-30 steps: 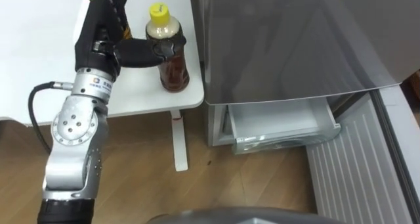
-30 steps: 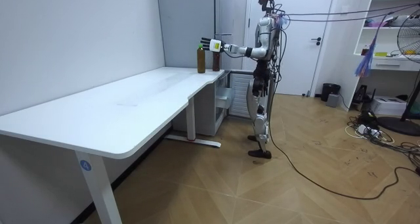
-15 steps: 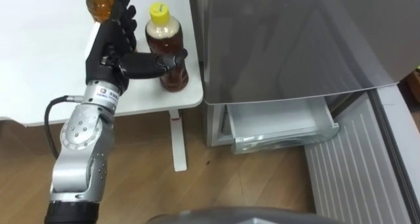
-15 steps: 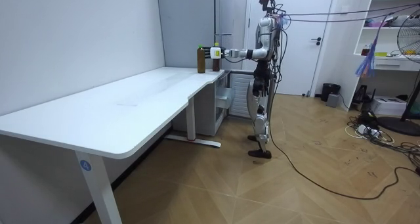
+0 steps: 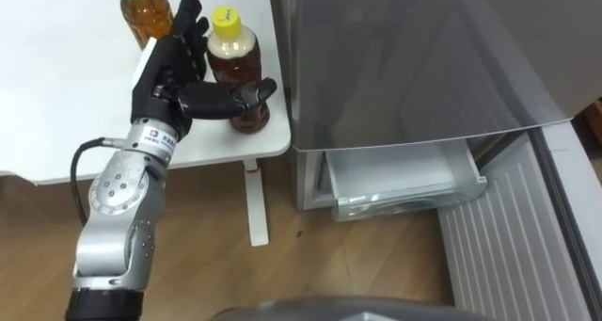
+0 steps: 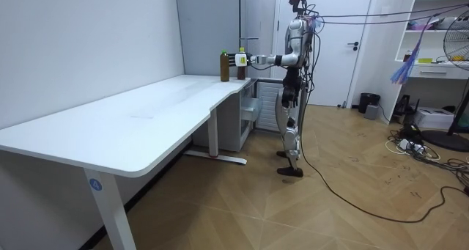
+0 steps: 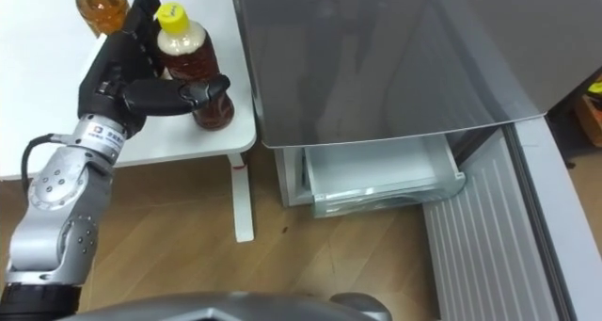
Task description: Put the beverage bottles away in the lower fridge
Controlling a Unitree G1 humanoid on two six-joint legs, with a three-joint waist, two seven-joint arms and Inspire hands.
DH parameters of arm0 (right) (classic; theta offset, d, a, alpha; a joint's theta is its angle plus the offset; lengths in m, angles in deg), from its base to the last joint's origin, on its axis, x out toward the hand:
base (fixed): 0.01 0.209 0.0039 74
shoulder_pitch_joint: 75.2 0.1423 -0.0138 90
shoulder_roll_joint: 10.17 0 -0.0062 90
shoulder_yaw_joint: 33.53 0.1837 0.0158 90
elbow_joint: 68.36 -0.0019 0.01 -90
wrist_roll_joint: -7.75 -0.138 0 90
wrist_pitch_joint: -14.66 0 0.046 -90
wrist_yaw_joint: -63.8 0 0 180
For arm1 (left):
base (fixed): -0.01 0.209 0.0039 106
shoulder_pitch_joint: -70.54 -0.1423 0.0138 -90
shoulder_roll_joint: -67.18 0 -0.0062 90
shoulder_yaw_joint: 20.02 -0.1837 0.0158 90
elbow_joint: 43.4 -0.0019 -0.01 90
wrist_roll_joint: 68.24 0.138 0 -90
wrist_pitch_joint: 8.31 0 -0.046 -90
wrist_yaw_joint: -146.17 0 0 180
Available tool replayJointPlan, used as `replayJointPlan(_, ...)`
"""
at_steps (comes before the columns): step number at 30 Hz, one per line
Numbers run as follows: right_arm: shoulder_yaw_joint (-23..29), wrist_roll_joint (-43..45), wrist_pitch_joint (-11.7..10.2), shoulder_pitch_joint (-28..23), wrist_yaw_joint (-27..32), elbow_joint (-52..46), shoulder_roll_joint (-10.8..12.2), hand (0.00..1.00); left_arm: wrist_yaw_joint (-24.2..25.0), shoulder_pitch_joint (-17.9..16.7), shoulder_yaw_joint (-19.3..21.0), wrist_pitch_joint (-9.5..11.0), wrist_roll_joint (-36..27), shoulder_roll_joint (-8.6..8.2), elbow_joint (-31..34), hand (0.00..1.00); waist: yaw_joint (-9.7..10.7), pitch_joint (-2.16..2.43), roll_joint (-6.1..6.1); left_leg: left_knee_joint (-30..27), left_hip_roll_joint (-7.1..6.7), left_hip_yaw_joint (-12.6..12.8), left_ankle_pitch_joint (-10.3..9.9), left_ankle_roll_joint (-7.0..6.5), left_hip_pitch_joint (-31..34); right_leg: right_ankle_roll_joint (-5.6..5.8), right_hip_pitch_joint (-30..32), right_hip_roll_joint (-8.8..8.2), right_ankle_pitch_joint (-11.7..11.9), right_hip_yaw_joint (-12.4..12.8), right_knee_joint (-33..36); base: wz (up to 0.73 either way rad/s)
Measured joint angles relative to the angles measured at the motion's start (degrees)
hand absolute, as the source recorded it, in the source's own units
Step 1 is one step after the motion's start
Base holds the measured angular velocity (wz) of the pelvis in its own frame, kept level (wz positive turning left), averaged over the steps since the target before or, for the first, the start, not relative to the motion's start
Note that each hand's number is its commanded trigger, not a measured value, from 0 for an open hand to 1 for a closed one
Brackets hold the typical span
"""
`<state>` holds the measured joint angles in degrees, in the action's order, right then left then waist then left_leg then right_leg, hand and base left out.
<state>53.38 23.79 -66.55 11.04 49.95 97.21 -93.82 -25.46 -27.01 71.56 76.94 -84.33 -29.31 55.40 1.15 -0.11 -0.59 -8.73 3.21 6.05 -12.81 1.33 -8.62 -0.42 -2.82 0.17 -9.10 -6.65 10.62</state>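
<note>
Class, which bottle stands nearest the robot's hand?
The yellow-capped bottle: the left hand flanks it, thumb across its front; the green-capped bottle stands farther off.

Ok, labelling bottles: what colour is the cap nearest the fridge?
Yellow round plastic cap, best in left eye view.

Two bottles stand on the table (image 5: 56,95) near its front right corner. The right bottle (image 5: 237,72) is close to the right edge, and the left bottle (image 5: 146,8) is behind it and to its left. The left hand (image 5: 167,72) lies between them, just left of the right bottle, with its thumb across that bottle's front. The fridge (image 5: 423,57) stands right of the table, and its drawer (image 5: 400,175) juts forward at the bottom.
</note>
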Motion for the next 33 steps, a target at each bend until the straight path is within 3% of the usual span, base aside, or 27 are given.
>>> replayJointPlan(8, 0.0, 0.0, -0.2, -0.1, 0.0, 0.0, 0.0, 0.00, -0.2, 0.0, -1.3, 0.0, 0.0, 0.01, -0.1, 0.00, 0.3, 0.01, 0.09, 0.0, 0.00, 0.0, 0.0, 0.00, -0.1, 0.00, 0.0, -0.01, 0.0, 0.2, 0.1, 0.00)
replayJointPlan(9, 0.0, 0.0, -0.2, -0.1, 0.0, 0.0, 0.0, 0.00, -0.3, 0.0, -1.5, 0.0, 0.0, 0.01, -0.1, 0.38, 0.3, -0.02, 0.12, 0.0, 0.00, 0.0, 0.0, 0.00, -0.1, 0.00, 0.0, -0.01, 0.0, 0.3, 0.1, 0.00)
replayJointPlan(10, 0.0, 0.0, -0.2, -0.1, 0.0, 0.0, 0.0, 0.00, -0.3, 0.0, -1.6, 0.0, 0.0, 0.02, -0.1, 0.58, 0.3, -0.04, 0.15, 0.0, 0.00, 0.0, 0.0, 0.00, -0.1, 0.00, 0.0, -0.01, 0.0, 0.3, 0.1, 0.00)
replayJointPlan(11, -0.1, 0.0, -0.2, -0.2, 0.0, 0.1, 0.0, 0.00, -0.3, 0.0, -1.8, 0.0, 0.0, 0.02, -0.1, 0.85, 0.3, -0.06, 0.19, 0.0, 0.00, 0.0, 0.0, 0.00, -0.1, 0.00, -0.1, -0.01, 0.0, 0.3, 0.1, 0.00)
replayJointPlan(12, -0.1, 0.0, -0.3, -0.2, 0.0, 0.4, 0.1, 0.00, -0.3, 0.0, -1.9, 0.0, 0.0, 0.02, -0.1, 1.00, 0.4, -0.09, 0.23, 0.0, 0.00, 0.0, 0.0, 0.00, -0.2, 0.00, -0.1, -0.01, 0.0, 0.3, 0.1, 0.00)
replayJointPlan(18, -0.1, 0.0, -0.3, -0.5, 0.0, 0.8, 0.2, 0.00, -0.3, 0.0, -1.9, 0.0, 0.0, 0.03, -0.1, 1.00, 0.8, -0.43, 0.43, 0.0, 0.00, 0.0, 0.0, 0.00, -0.1, 0.00, -0.1, -0.01, 0.0, 0.4, 0.1, 0.00)
replayJointPlan(33, 0.0, 0.0, 0.0, -0.5, 0.1, 0.7, 0.2, 0.00, -0.1, 0.0, -1.9, 0.0, 0.0, 0.18, -0.6, 1.00, 1.7, -0.54, -0.18, 0.0, -0.01, 0.0, 0.0, 0.00, -0.1, 0.01, 0.0, 0.02, 0.0, 0.5, 0.0, 0.00)
